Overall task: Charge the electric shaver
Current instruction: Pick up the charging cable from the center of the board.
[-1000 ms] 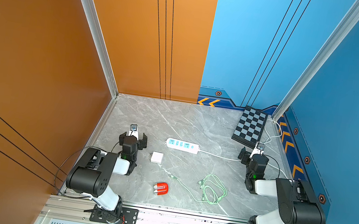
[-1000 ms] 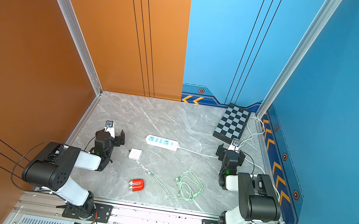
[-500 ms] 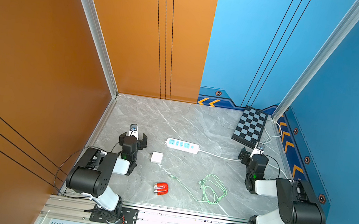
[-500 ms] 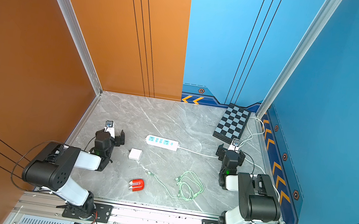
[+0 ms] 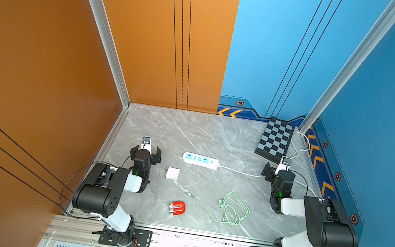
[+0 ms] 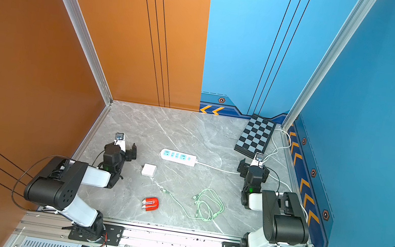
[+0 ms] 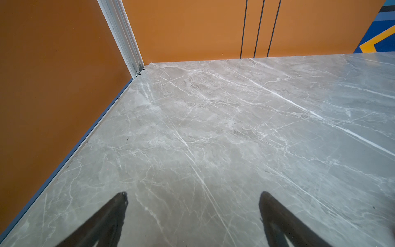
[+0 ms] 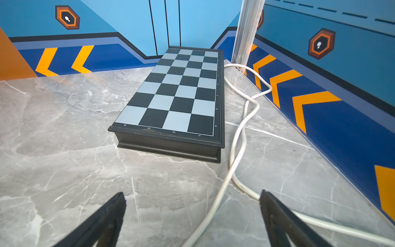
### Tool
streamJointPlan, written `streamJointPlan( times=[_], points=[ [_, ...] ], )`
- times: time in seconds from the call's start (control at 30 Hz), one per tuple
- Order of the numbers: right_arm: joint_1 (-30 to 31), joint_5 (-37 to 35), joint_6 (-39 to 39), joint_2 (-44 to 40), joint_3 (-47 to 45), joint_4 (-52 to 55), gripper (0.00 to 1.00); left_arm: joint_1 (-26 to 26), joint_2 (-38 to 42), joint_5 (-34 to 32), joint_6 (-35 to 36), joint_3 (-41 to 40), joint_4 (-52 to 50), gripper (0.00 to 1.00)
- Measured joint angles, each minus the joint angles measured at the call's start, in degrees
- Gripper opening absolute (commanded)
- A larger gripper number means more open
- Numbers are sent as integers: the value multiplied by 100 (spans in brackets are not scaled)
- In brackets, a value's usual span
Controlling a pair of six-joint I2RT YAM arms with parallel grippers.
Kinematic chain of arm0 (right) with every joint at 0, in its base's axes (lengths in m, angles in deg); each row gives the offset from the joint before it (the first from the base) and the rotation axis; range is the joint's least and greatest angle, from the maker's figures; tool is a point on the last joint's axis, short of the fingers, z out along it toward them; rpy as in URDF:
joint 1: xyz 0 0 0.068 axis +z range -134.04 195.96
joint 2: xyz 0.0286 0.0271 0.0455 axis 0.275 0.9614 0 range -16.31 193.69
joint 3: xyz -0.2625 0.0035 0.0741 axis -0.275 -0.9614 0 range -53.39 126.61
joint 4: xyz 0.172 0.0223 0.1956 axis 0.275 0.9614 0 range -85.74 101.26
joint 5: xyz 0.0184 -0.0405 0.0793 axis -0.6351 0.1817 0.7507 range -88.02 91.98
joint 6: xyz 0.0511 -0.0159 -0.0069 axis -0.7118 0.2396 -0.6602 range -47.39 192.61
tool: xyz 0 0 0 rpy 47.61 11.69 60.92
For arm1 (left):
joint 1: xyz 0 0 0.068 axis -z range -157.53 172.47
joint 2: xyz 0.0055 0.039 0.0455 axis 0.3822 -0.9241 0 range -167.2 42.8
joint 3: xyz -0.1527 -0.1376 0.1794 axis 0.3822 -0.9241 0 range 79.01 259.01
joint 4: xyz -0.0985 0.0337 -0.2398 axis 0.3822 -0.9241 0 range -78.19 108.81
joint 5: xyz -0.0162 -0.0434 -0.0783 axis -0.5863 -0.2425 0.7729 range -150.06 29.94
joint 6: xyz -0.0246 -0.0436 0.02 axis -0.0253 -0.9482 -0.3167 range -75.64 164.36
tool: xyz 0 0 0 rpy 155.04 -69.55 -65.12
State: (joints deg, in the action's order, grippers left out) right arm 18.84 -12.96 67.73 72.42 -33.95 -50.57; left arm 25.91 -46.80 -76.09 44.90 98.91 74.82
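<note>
The electric shaver (image 5: 176,208) (image 6: 150,204), a small glossy red capsule with silver heads, lies on the grey marble table near the front edge, between the two arms. A light green charging cable (image 5: 232,210) lies coiled to its right, one end trailing toward a white cube charger (image 5: 172,173). A white power strip (image 5: 200,160) with blue sockets lies further back. My left gripper (image 5: 146,151) (image 7: 193,193) rests open at the left over bare table. My right gripper (image 5: 278,172) (image 8: 192,192) rests open at the right, with only the strip's white cord (image 8: 237,139) on the table beneath it. Neither holds anything.
A folded black chessboard (image 5: 274,141) (image 8: 177,94) lies at the back right corner, just beyond the right gripper. The white cord loops along the blue right wall. An orange wall runs close along the left arm's side.
</note>
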Motion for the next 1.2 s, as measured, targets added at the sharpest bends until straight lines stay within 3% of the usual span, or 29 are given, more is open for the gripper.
streamJointPlan(
  times=[0.13,0.3,0.5,0.57,0.63,0.73,0.87,1.2],
  points=[
    [81,-31,70,-109,201,535,75,-15,46,4,-35,17,-101,93],
    [636,0,140,-1075,1314,2634,60,92,962,-514,-107,267,-1220,92],
    [1954,841,238,-1655,2476,4533,41,688,2358,-848,-651,1029,-2658,88],
    [2500,1191,251,-1635,2577,5169,29,828,2695,-798,-1056,1196,-3228,88],
    [2973,1532,236,-1604,2577,5674,24,890,2944,-660,-1436,1287,-3816,81],
    [3644,1899,188,-1467,2577,6092,24,994,3191,-448,-1921,1425,-4784,80],
    [4411,2315,98,-973,2638,6258,34,1113,3508,-111,-2210,1755,-6037,81],
    [5082,2916,39,577,3261,6258,27,1119,4277,911,-2251,2400,-7923,82]
  ],
)
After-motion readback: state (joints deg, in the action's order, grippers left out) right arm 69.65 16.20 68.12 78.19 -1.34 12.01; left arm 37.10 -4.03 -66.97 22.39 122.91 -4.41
